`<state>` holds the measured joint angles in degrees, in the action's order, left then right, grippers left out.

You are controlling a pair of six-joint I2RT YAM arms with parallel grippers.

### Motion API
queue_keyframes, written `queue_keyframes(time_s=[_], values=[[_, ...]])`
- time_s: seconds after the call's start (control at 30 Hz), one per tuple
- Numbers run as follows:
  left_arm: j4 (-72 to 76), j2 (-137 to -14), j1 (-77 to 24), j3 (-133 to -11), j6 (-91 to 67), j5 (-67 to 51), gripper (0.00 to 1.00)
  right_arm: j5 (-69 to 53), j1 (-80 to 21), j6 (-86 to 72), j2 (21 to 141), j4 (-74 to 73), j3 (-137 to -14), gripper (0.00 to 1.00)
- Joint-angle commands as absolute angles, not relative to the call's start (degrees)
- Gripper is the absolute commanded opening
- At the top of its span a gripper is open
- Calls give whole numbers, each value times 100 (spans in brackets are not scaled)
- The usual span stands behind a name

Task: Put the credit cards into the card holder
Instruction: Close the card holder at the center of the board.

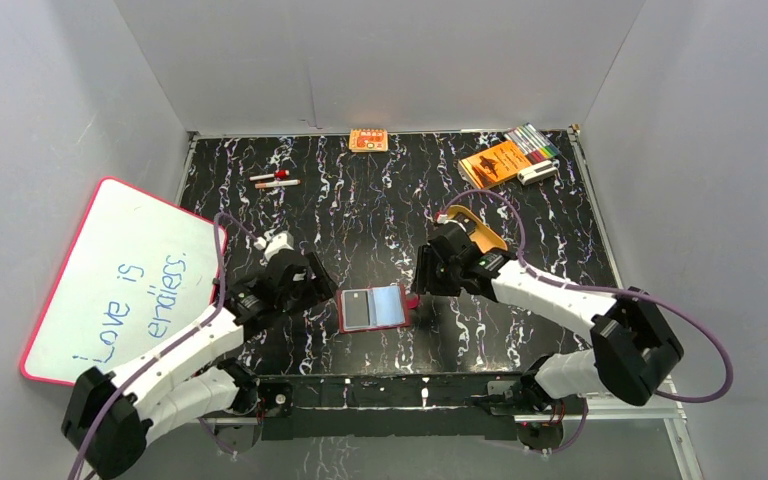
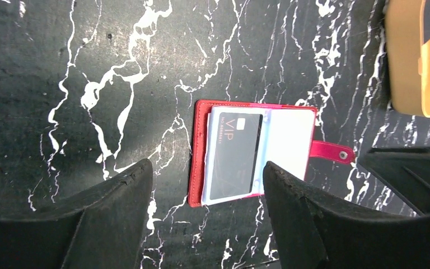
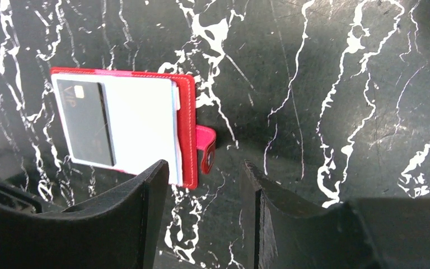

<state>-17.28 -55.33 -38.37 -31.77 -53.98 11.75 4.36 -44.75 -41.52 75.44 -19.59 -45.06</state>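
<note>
Card holder (image 1: 372,309) lies open on the black marbled bench (image 1: 360,200), between the arms. A glossy dark credit card (image 2: 235,157) rests flat in its left clear sleeve, so that much looks done. Left end effector (image 2: 207,171) and right end effector (image 3: 202,168) both gape wide, empty.

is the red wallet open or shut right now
Open. The wallet lies spread flat, pale sleeves facing up, a dark card showing on one, snap tab unfastened.

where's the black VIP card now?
Top view, near centre: black card lies on the open card holder, left page, between left gripper and right gripper.
</note>
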Motion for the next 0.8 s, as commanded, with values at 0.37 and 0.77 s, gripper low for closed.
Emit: queue_keyframes(time_s=[0.37,0.77], values=[[-2248,-4842,-3832,-3111,-5428,1370,70,79,-4248,-3898,8531,-1153,-4495,40],[-1679,-5185,-3828,-3146,-5024,448,64,-207,-4094,-3495,7658,-1428,-4209,0]])
